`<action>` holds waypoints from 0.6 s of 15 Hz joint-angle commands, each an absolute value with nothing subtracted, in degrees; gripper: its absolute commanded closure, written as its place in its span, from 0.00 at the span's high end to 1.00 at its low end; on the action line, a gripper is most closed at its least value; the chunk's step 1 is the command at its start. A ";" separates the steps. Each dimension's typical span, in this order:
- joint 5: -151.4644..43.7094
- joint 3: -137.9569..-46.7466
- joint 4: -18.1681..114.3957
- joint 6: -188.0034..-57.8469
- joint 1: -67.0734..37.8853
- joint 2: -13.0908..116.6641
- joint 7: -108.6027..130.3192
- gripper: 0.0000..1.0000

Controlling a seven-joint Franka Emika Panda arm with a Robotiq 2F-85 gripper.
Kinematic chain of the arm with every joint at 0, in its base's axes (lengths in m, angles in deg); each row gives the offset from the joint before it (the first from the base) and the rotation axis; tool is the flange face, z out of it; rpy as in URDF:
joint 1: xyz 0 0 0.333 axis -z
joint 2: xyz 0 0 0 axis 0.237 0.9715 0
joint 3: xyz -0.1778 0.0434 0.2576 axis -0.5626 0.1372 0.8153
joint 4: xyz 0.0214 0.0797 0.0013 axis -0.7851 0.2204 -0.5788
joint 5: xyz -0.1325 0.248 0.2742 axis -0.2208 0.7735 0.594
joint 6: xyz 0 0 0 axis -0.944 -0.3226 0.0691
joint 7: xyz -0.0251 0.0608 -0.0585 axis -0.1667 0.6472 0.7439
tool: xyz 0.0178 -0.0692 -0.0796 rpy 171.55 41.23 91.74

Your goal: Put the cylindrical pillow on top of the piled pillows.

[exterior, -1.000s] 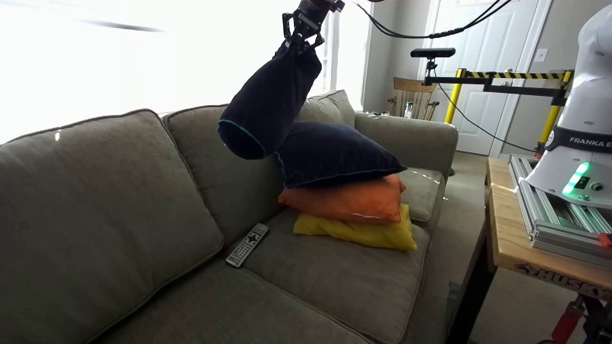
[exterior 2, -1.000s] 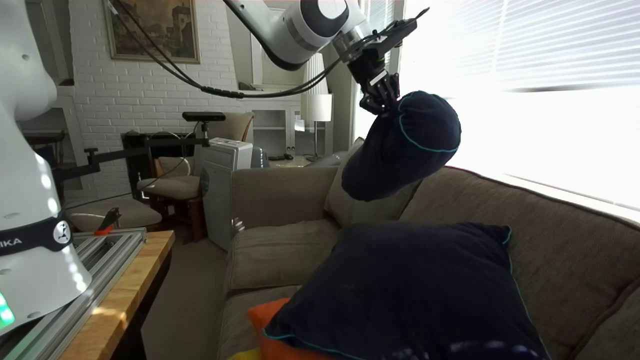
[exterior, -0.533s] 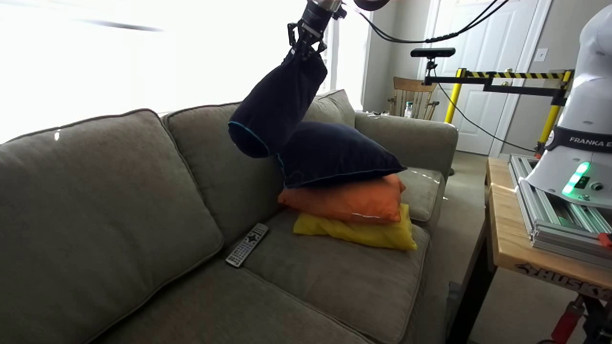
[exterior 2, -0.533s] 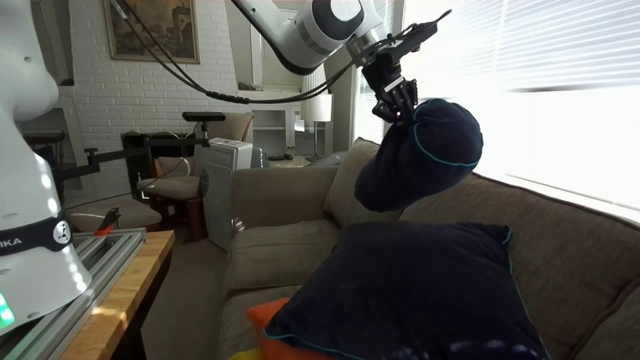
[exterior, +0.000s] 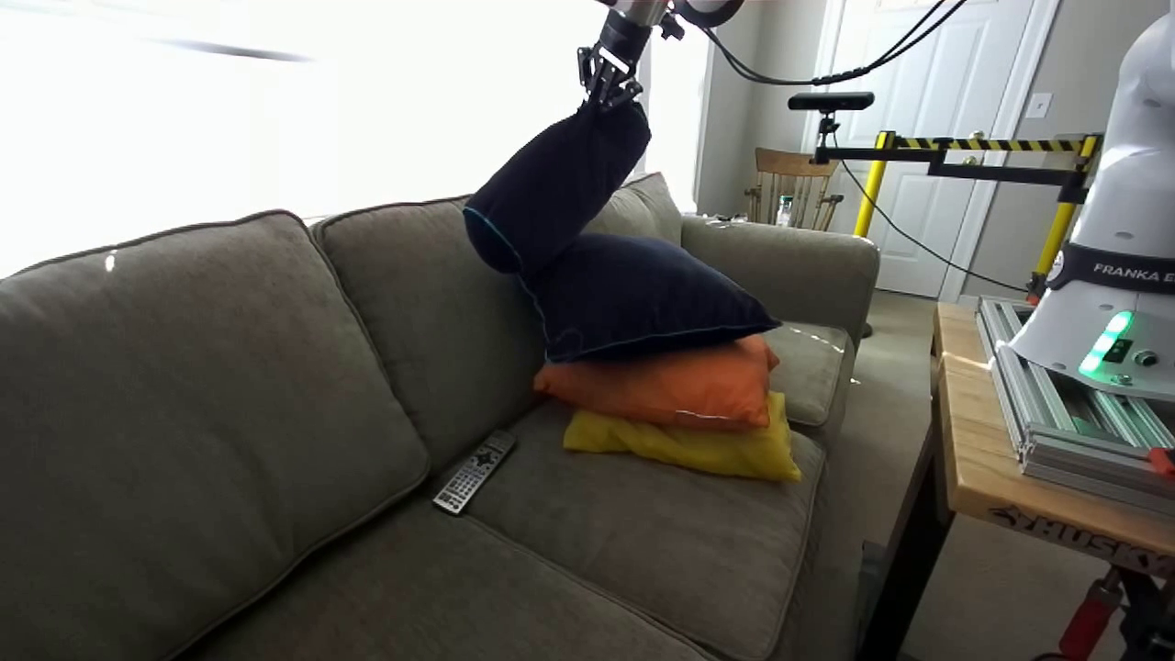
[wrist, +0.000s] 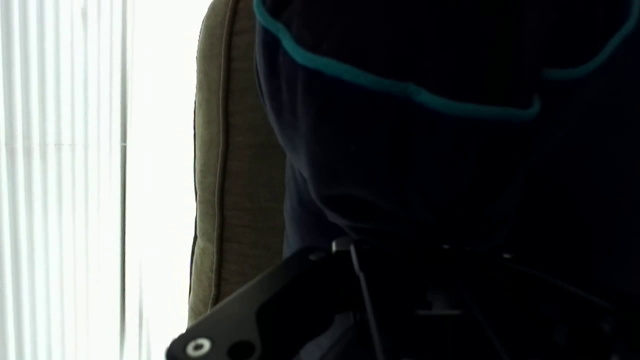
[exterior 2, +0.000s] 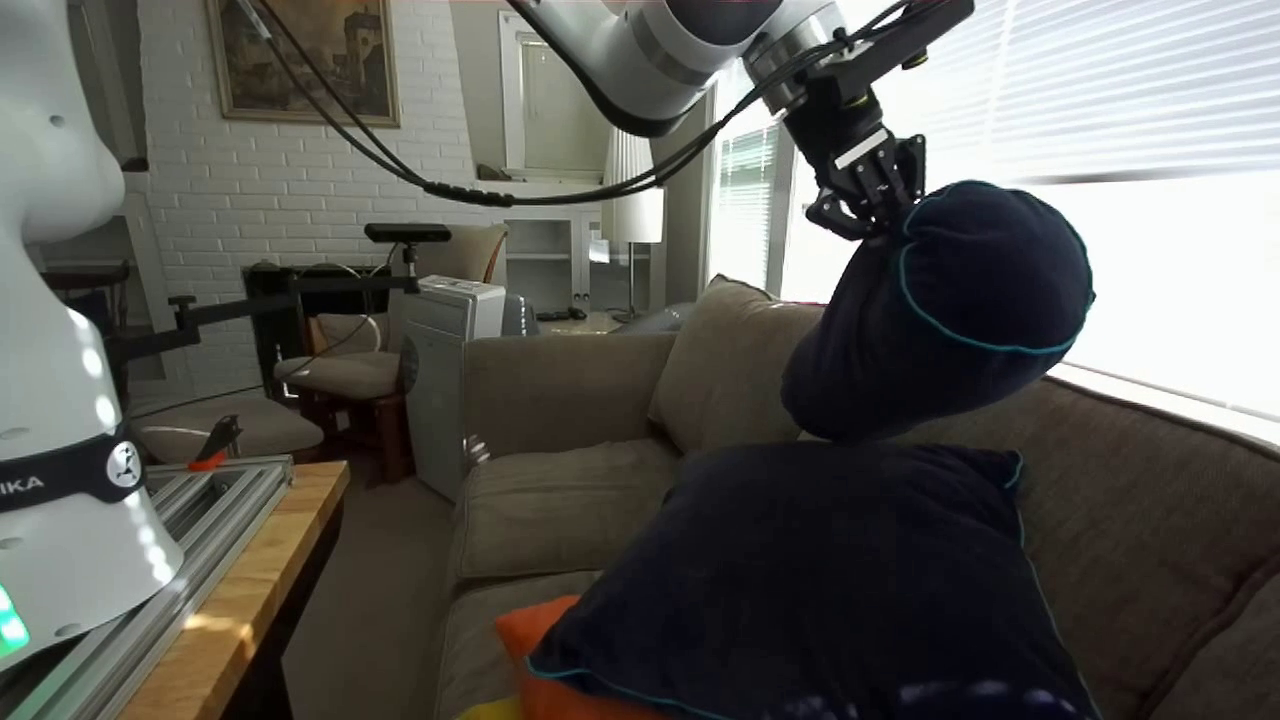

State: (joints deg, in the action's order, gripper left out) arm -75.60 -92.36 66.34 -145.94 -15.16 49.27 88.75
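The cylindrical pillow, a dark navy bolster with teal piping, hangs tilted from my gripper in both exterior views [exterior: 555, 188] [exterior 2: 945, 310]. It fills much of the wrist view [wrist: 400, 165]. My gripper [exterior: 603, 101] is shut on its gathered fabric, and also shows in an exterior view [exterior 2: 880, 222]; its fingertips are dark in the wrist view [wrist: 400, 250]. The piled pillows are a navy cushion [exterior: 652, 298] [exterior 2: 800, 580] on an orange one [exterior: 661, 381] on a yellow one [exterior: 688, 447]. The bolster's low side meets the navy cushion's back edge in view; I cannot tell if they touch.
The grey sofa's back cushions [exterior: 184, 395] stand behind the pile, and its armrest [exterior: 780, 262] is beyond. A remote [exterior: 475, 471] lies on the seat. A bright window is behind the sofa. The robot's wooden table [exterior: 982, 441] stands in front of the sofa.
My gripper and the bolster have moved rightward in both exterior views, and look larger and nearer in one. The bolster's free end has swung up a little. The piled pillows have not moved.
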 commanded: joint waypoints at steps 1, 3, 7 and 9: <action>-77.95 -94.50 64.22 -144.03 -12.95 48.42 83.92 0.04; -78.12 -95.59 63.41 -144.19 -11.86 48.69 82.82 0.04; -80.09 -96.71 61.87 -145.05 -11.16 51.87 80.47 0.04; -80.29 -96.48 61.20 -145.65 -11.45 54.08 79.06 0.04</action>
